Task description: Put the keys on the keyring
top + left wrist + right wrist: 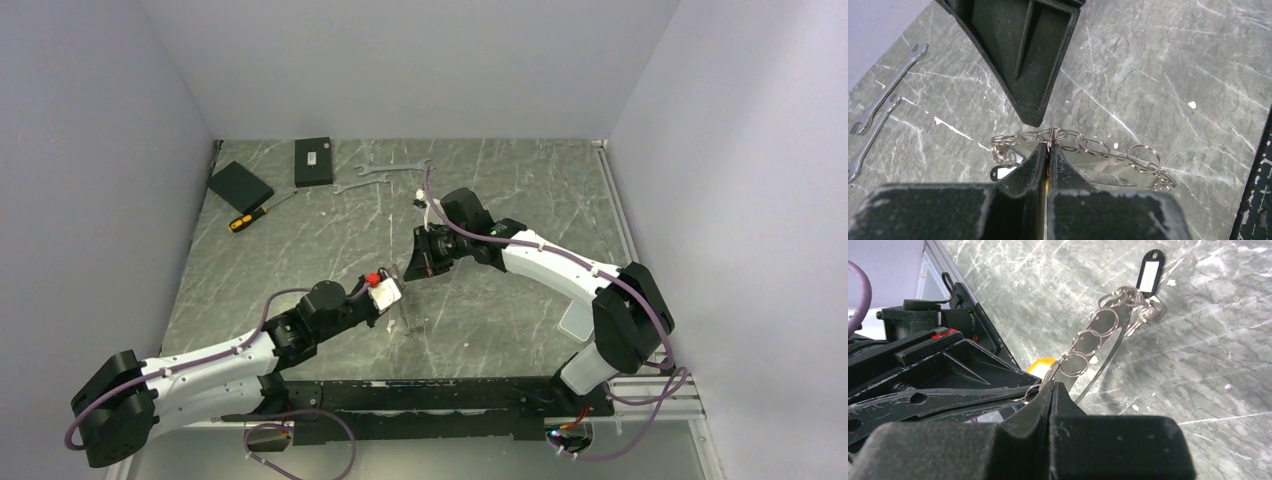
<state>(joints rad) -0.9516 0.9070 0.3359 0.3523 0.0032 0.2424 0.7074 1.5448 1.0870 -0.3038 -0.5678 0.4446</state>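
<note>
Silvery wire stretched between two robot arms: the keyring [1063,134], a thin metal loop strung with small split rings, sits near the middle of the grey marbled counter [520,190], between the two arms. The left end effector [1048,150] has its fingers pressed together on the wire at the loop's near edge. The right end effector [1050,390] is also fully closed, and its tip meets the loop from the opposite side. The pictures do not settle whether it actually pinches the wire or only touches it.

A small cluster of silvery keys [1150,314] hangs at the loop's far end beside a black tag [1149,275] with a white label. Whether that end rests on the counter cannot be told. Two flat wrenches [890,82] lie well apart from the work.

The loop looks light and springy, likely to flex or swing when pulled. Its smooth metal should slip easily between hard pads, so a firm pinch square across the wire, close to where the rings bunch, seems the safest hold. The keys are tiny and flat, hard to lift off a smooth surface, and probably best taken by the narrow blade so that the hole is free for threading.
</note>
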